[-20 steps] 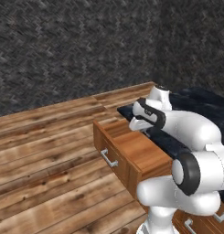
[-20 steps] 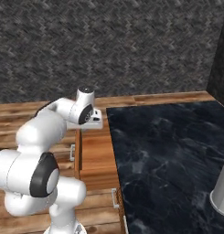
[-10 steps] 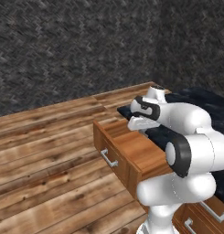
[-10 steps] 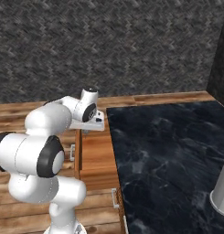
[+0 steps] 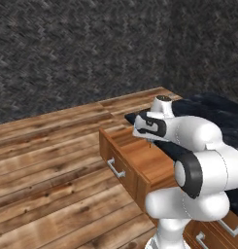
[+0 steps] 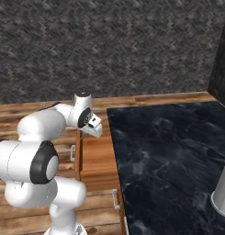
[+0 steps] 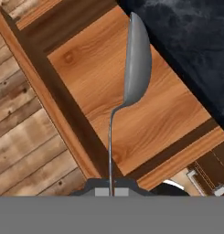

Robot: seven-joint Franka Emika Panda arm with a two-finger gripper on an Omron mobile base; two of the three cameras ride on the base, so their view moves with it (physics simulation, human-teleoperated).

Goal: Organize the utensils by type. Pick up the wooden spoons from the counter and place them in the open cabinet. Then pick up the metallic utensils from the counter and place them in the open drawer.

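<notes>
Claw with metal spoon, now farther over drawer

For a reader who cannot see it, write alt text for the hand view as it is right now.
A silver metal spoon hangs by its thin handle from the shut gripper, its bowl out over the bare wooden bottom of the open drawer. The black marbled counter runs along one side and plank flooring along the other.
</notes>
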